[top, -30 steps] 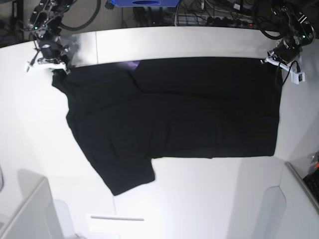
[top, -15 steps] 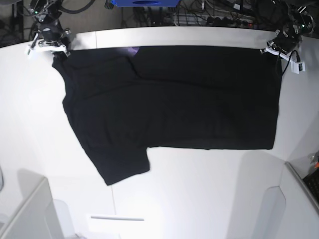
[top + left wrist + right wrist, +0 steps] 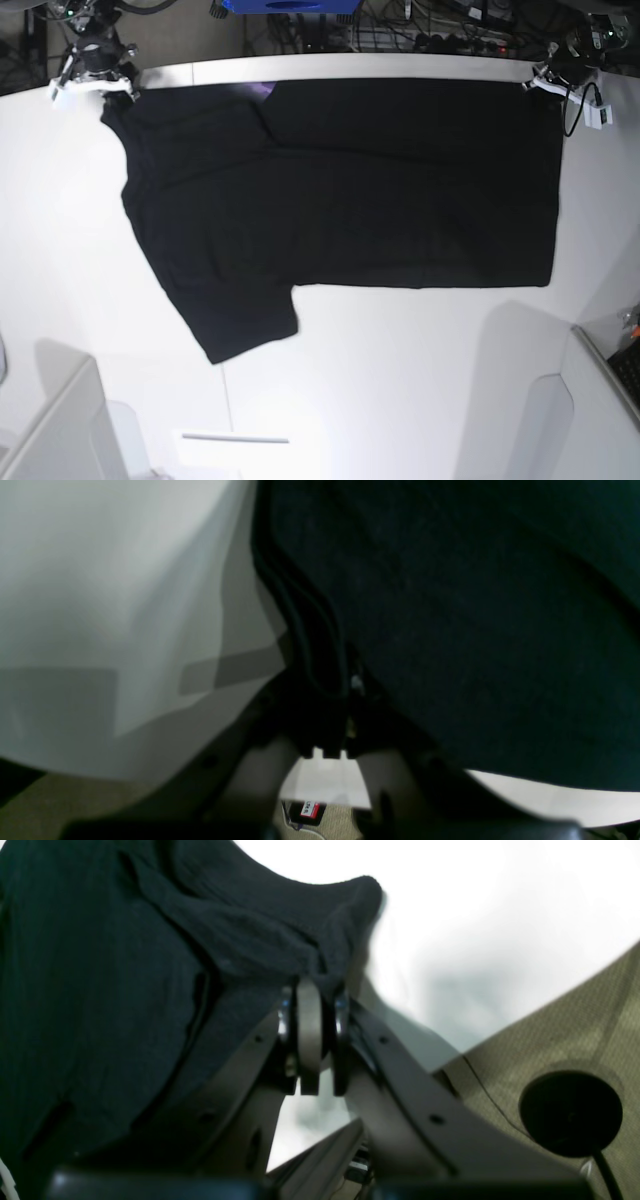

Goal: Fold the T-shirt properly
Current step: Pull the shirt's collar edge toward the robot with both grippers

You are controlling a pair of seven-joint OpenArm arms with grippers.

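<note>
The black T-shirt (image 3: pixel 340 190) lies spread flat across the white table, with one sleeve (image 3: pixel 245 325) sticking out toward the near left. A small purple patch (image 3: pixel 262 92) shows at its far edge. My right gripper (image 3: pixel 105 92) is at the far left corner of the cloth and is shut on it. The right wrist view shows the gripper (image 3: pixel 312 990) pinching a bunched fold of the T-shirt (image 3: pixel 100 965). My left gripper (image 3: pixel 543 82) is shut on the far right corner. In the left wrist view, that gripper (image 3: pixel 330 715) clamps the hem of the T-shirt (image 3: pixel 475 630).
The white table (image 3: pixel 400 380) runs from the shirt to the near edge. Grey panels stand at the near left (image 3: pixel 60 420) and near right (image 3: pixel 600 400). Cables and a blue object (image 3: pixel 285 5) lie beyond the far edge. A black round foot (image 3: pixel 570 1112) sits on the carpet.
Both grippers have moved toward the table's far edge, holding the shirt's corners. The whole shirt has slid back with them and its far edge is now pulled straighter.
</note>
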